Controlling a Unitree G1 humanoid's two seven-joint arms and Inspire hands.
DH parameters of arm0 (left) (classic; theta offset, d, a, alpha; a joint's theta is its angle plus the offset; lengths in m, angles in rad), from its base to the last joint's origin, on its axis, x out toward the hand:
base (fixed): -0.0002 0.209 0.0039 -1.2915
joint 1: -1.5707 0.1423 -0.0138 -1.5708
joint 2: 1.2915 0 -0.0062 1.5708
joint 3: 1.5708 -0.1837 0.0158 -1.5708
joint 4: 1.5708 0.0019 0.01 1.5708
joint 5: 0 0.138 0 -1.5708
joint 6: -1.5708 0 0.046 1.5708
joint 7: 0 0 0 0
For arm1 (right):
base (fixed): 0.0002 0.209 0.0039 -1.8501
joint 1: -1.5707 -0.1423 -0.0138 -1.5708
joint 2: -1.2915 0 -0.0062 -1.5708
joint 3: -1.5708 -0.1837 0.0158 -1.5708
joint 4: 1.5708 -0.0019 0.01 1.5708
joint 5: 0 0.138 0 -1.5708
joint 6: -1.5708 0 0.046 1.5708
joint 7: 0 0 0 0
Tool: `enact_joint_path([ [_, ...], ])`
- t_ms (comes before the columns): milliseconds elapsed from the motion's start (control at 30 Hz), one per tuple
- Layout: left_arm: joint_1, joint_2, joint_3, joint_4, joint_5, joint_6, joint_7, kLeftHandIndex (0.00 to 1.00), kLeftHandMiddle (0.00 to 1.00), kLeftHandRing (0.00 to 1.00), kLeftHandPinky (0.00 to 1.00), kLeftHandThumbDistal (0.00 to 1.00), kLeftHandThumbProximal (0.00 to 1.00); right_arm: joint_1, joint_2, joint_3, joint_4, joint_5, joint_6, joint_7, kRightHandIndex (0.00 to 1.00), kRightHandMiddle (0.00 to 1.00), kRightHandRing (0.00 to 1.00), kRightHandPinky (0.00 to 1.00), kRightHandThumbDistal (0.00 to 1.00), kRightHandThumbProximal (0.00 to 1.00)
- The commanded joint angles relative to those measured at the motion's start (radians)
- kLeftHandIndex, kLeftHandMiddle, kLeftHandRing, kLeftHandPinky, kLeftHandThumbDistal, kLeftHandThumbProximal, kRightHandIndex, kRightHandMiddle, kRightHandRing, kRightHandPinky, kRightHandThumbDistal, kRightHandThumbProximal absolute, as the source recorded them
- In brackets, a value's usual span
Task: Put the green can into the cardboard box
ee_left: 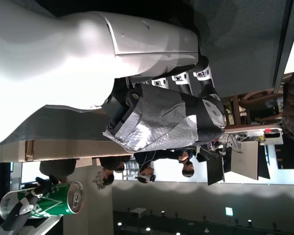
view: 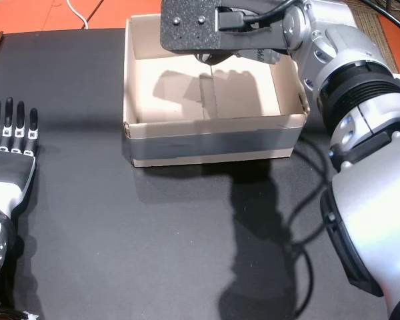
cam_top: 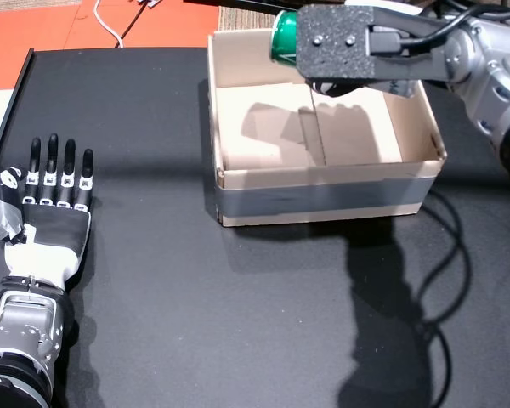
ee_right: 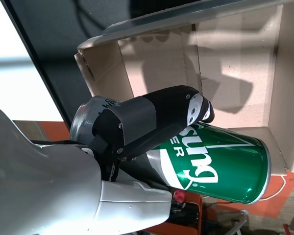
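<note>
The right hand [cam_top: 348, 47] is seen in a head view, closed around one green can [cam_top: 283, 36] above the far side of one cardboard box [cam_top: 323, 200] on a black table [cam_top: 153, 280]. The left hand [cam_top: 47, 200] lies flat, fingers spread, holding nothing. In the right wrist view, the can [ee_right: 210, 161] is gripped over the box's inside [ee_right: 235, 63]. In the left wrist view, people [ee_left: 147, 169] are seen in the room behind.

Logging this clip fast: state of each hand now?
Left hand: open, flat on the table.
Right hand: shut on the green can.
</note>
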Motion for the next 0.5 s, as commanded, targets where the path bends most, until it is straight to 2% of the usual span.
enact_joint_path([
  [0, 0.035, -0.021, 0.002, 0.030, 0.007, -0.003, 0.044, 0.52, 0.53, 0.66, 0.73, 0.00, 0.60, -0.011, -0.002, 0.002, -0.004, 0.006, -0.014, -0.014, 0.06, 0.11, 0.24, 0.43, 0.33, 0.38],
  [67, 0.034, -0.020, 0.000, 0.030, 0.009, -0.004, 0.047, 0.53, 0.53, 0.65, 0.74, 0.00, 0.62, -0.004, -0.002, -0.007, -0.003, 0.016, -0.013, -0.003, 0.08, 0.13, 0.26, 0.44, 0.35, 0.39],
  [233, 0.037, -0.018, -0.005, 0.030, 0.013, -0.001, 0.031, 0.53, 0.53, 0.65, 0.76, 0.00, 0.62, 0.017, 0.008, -0.036, 0.000, 0.045, -0.007, 0.015, 0.08, 0.10, 0.22, 0.37, 0.37, 0.37],
  [333, 0.037, -0.019, 0.000, 0.030, 0.008, -0.002, 0.029, 0.52, 0.53, 0.66, 0.74, 0.00, 0.57, 0.031, 0.014, -0.044, -0.001, 0.054, -0.016, 0.012, 0.14, 0.17, 0.30, 0.45, 0.35, 0.35],
  [367, 0.038, -0.020, 0.000, 0.030, 0.008, -0.004, 0.026, 0.52, 0.54, 0.66, 0.73, 0.00, 0.56, 0.033, 0.017, -0.046, -0.001, 0.054, -0.017, 0.016, 0.20, 0.25, 0.38, 0.55, 0.37, 0.38],
  [400, 0.038, -0.020, -0.002, 0.030, 0.009, -0.004, 0.024, 0.53, 0.55, 0.67, 0.74, 0.00, 0.56, 0.034, 0.017, -0.049, -0.001, 0.057, -0.020, 0.026, 0.27, 0.33, 0.46, 0.64, 0.41, 0.42],
  [433, 0.038, -0.020, -0.002, 0.030, 0.010, -0.005, 0.027, 0.53, 0.55, 0.68, 0.73, 0.00, 0.57, 0.034, 0.016, -0.054, 0.000, 0.061, -0.025, 0.040, 0.34, 0.40, 0.53, 0.69, 0.60, 0.49],
  [467, 0.037, -0.020, -0.003, 0.030, 0.011, -0.006, 0.029, 0.53, 0.55, 0.68, 0.73, 0.00, 0.57, 0.034, 0.014, -0.058, 0.000, 0.065, -0.028, 0.052, 0.40, 0.45, 0.57, 0.73, 0.62, 0.52],
])
